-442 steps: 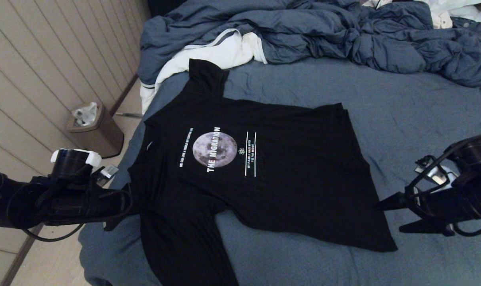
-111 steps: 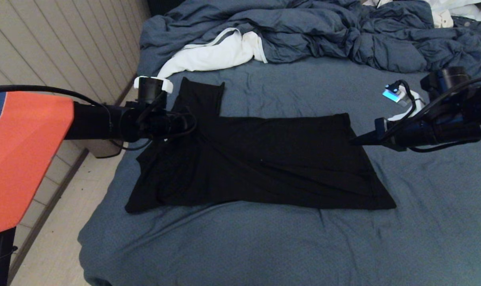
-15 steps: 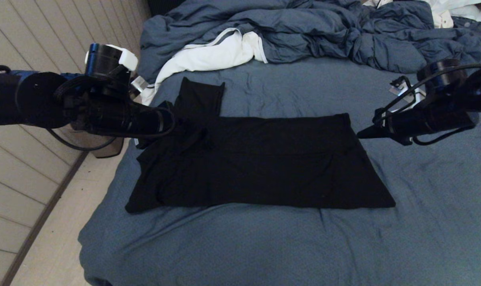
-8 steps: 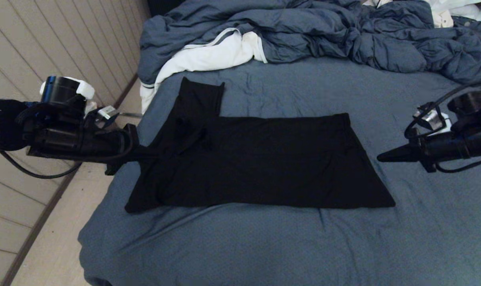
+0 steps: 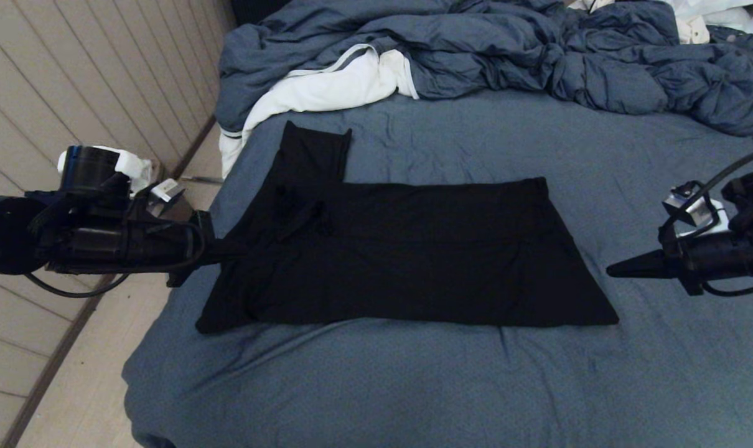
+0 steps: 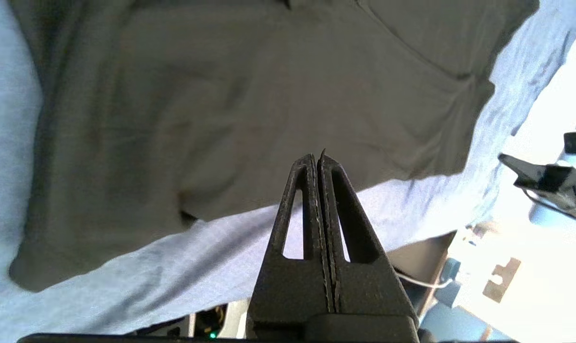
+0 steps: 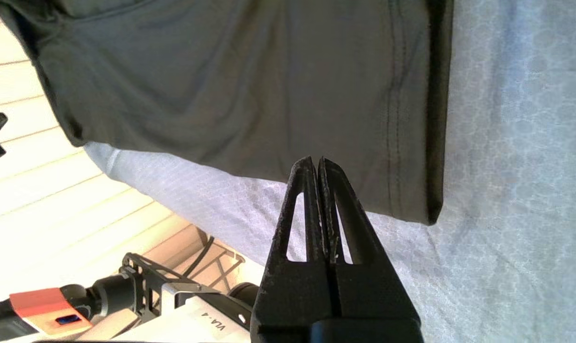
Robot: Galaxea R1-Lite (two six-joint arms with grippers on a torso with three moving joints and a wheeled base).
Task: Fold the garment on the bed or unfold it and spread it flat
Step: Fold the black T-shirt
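Nearest, along the front edge of the bed (image 5: pixel 376 386): bare blue-grey sheet, lightly creased.

Counted: one garment (image 5: pixel 407 249), one bed, two grippers, one white cloth (image 5: pixel 327 87), one rumpled duvet (image 5: pixel 507 56).

Further in, across the middle of the bed and closer to its left edge than its right: the garment, black, plain side up, no print showing. Folded lengthwise into a long band (wider toward the hem at the right end, where the lower corner juts out). Front fold line straight and flat. One sleeve sticking out toward the head of the bed from the band's left end; a small bunched ridge of cloth just beside the base of that sleeve. Left end reaching almost to the bed's left edge.

At the bed's left edge: left gripper (image 5: pixel 227 250), fingers pressed together with nothing between them, tip over the garment's left end; touching or just above, cannot tell. In the left wrist view: the same closed tip (image 6: pixel 319 159) over dark cloth (image 6: pixel 250 105).

Near the right edge: right gripper (image 5: pixel 613 271), likewise pressed together and empty (image 7: pixel 316 164), clear of the hem (image 7: pixel 433 119).

Farthest, at the head of the bed: white cloth with a grey-striped edge at the left corner, duvet heaped along the far edge.
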